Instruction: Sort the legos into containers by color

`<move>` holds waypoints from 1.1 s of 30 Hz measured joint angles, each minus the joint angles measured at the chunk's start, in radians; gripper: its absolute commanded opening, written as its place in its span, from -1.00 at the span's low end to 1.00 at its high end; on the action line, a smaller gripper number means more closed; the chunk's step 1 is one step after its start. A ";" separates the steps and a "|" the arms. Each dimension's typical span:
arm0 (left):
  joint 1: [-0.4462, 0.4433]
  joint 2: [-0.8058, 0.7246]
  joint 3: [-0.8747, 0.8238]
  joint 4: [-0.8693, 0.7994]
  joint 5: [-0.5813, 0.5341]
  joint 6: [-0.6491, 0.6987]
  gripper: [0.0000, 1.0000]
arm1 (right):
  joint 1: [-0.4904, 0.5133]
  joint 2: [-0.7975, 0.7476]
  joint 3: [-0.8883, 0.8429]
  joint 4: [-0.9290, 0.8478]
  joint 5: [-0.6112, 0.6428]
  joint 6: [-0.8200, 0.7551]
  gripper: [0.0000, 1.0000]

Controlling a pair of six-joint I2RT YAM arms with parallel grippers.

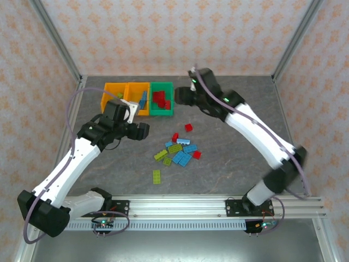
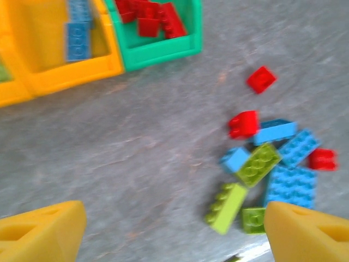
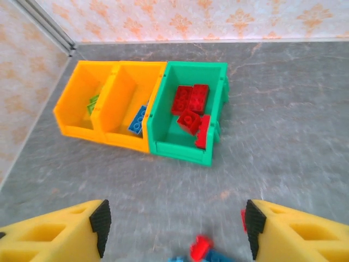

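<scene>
The containers stand in a joined row at the back left: a left orange-yellow bin (image 1: 113,94) holding a lime lego (image 3: 92,103), a middle orange-yellow bin (image 3: 128,103) holding blue legos (image 3: 139,120), and a green bin (image 1: 162,99) holding several red legos (image 3: 191,106). Loose legos in red, blue and lime lie in a pile (image 1: 180,153) mid-table. A red one (image 1: 188,127) lies apart, and so does a lime one (image 1: 156,176). My left gripper (image 2: 174,234) hovers open left of the pile, nothing between its fingers. My right gripper (image 3: 174,229) is open and empty in front of the green bin.
Patterned walls and slanted metal posts (image 1: 57,41) close in the grey table (image 1: 251,94) at the back and sides. An aluminium rail (image 1: 180,204) runs along the near edge. Bare table surface lies to the right of the pile and in the near left.
</scene>
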 measured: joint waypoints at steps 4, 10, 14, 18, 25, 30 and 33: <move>-0.083 0.080 -0.005 0.108 0.045 -0.110 0.74 | 0.000 -0.241 -0.212 0.006 0.001 0.022 0.50; -0.190 0.372 0.062 0.194 0.053 -0.203 0.75 | 0.000 -0.380 -0.390 -0.029 0.026 0.074 0.54; -0.211 0.544 0.113 0.232 0.082 -0.229 0.72 | 0.000 -0.393 -0.414 -0.055 0.060 0.097 0.54; -0.212 0.667 0.164 0.248 0.090 -0.240 0.55 | 0.000 -0.393 -0.414 -0.069 0.081 0.101 0.55; -0.212 0.776 0.213 0.259 0.062 -0.249 0.06 | 0.000 -0.393 -0.415 -0.077 0.089 0.116 0.55; -0.212 0.839 0.252 0.258 0.024 -0.251 -0.26 | 0.000 -0.389 -0.417 -0.077 0.089 0.130 0.55; -0.212 0.863 0.259 0.257 0.010 -0.249 -0.47 | 0.000 -0.388 -0.417 -0.077 0.089 0.138 0.55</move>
